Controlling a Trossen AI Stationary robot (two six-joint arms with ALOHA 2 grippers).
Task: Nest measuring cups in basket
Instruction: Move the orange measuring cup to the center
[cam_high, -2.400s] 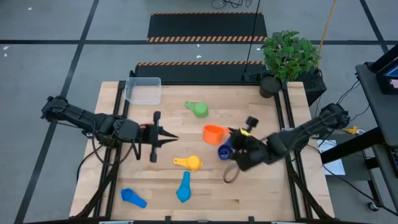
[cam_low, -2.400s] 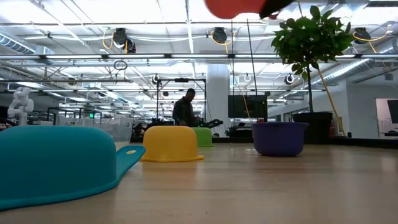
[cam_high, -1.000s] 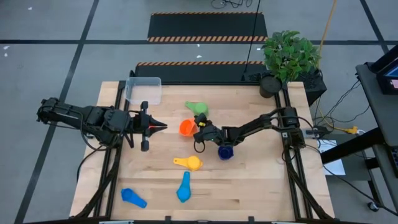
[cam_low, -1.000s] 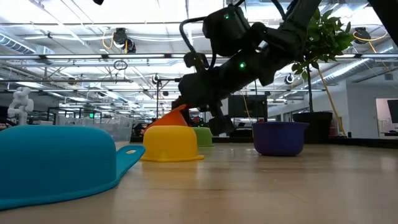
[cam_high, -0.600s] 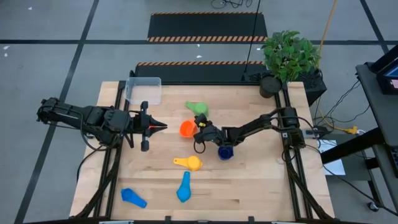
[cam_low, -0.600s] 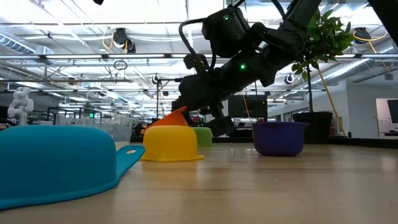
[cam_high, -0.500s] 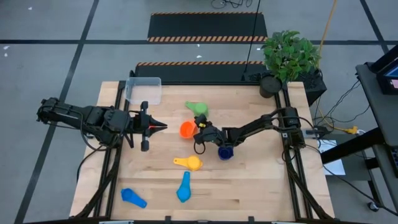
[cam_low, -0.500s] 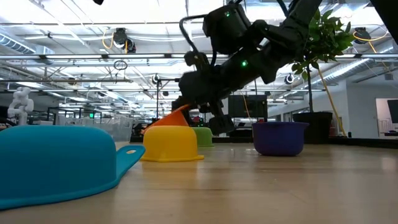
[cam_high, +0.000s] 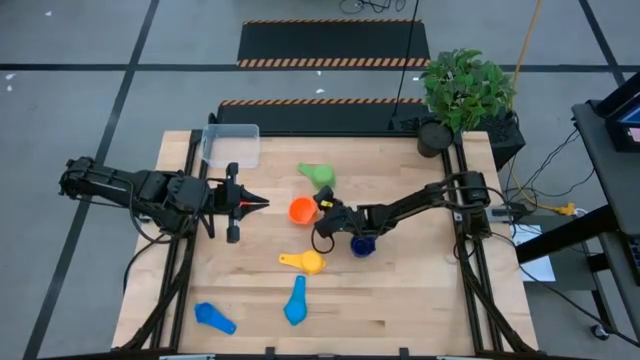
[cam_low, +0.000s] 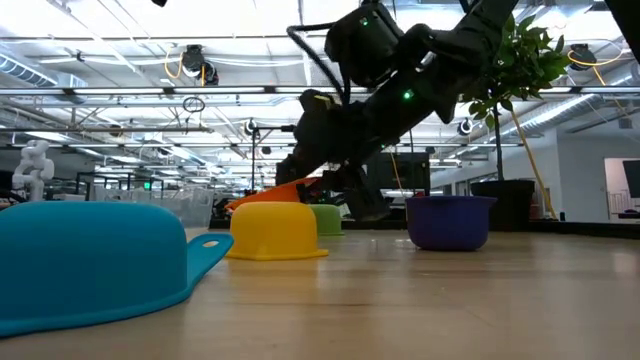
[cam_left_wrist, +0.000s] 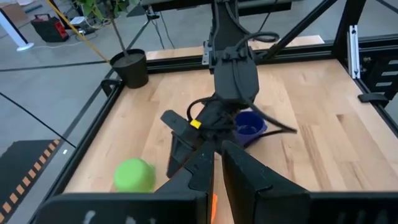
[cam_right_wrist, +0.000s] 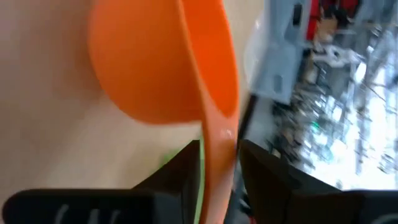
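From my remote station I saw the right gripper (cam_high: 318, 214) low over the middle of the table (cam_high: 420, 290), reaching toward the orange cup (cam_high: 301, 209). In the right wrist view the orange cup's handle (cam_right_wrist: 214, 143) ran between the two dark fingers (cam_right_wrist: 180, 180); I could see a narrow gap on either side of it, so the jaws stood slightly spread around the handle rather than pinching it. The left gripper (cam_high: 258, 204) hung over the left half of the table, its tips pointing at the orange cup from a short way off. I saw its jaws nearly pressed together, with only a thin slit between them in the left wrist view, and nothing held. The navy cup (cam_high: 362, 244) sat upright just beside the right arm. The green cup (cam_high: 319, 174) lay beyond the orange cup, toward the far edge. The yellow cup (cam_high: 308, 262) lay mouth down nearer the front, and the two light blue cups (cam_high: 296, 303) lay near the front edge. The clear basket (cam_high: 232, 146) stood at the far left corner, well apart from every cup. A potted plant (cam_high: 465, 92) stood at the far right corner.
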